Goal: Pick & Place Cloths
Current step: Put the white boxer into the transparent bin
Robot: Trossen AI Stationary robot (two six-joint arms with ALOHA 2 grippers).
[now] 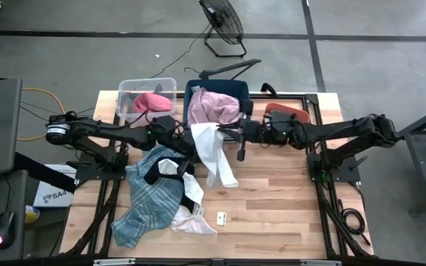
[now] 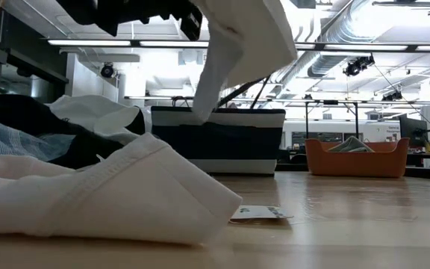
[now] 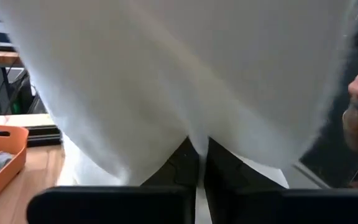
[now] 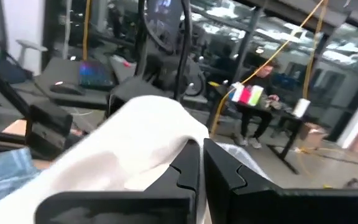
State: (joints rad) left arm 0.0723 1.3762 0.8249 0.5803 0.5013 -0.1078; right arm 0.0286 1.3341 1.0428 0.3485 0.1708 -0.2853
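Observation:
A white cloth [image 1: 213, 154] hangs between my two grippers above the table's middle, in front of a dark navy bin [image 1: 217, 94] that holds a mauve-pink cloth [image 1: 213, 107]. My left gripper [image 1: 189, 138] comes from the left and my right gripper [image 1: 222, 133] from the right; both are shut on this cloth. In the low view the white cloth [image 2: 237, 45] dangles from above. A teal-blue plaid cloth [image 1: 148, 198] lies heaped on the table's near left, with a white black-trimmed cloth [image 1: 186, 185] on it. My left gripper pinches the white cloth [image 3: 166, 74] between its two shut fingers [image 3: 182, 165] at a gathered fold [image 3: 199, 142]; the fabric spreads out beyond them. My right gripper pinches the white cloth's upper edge [image 4: 188, 140] between its shut fingers [image 4: 229, 177]. The cloth [image 4: 129, 143] drapes away to one side, and its lower end [image 2: 200, 112] hangs above the table.
A clear bin [image 1: 147, 92] with a reddish-pink cloth stands at the far left, and an orange bin [image 1: 285, 114] at the far right under the right arm. A small white paper tag [image 1: 222, 216] lies on the bare wood near the front. People sit in the room behind.

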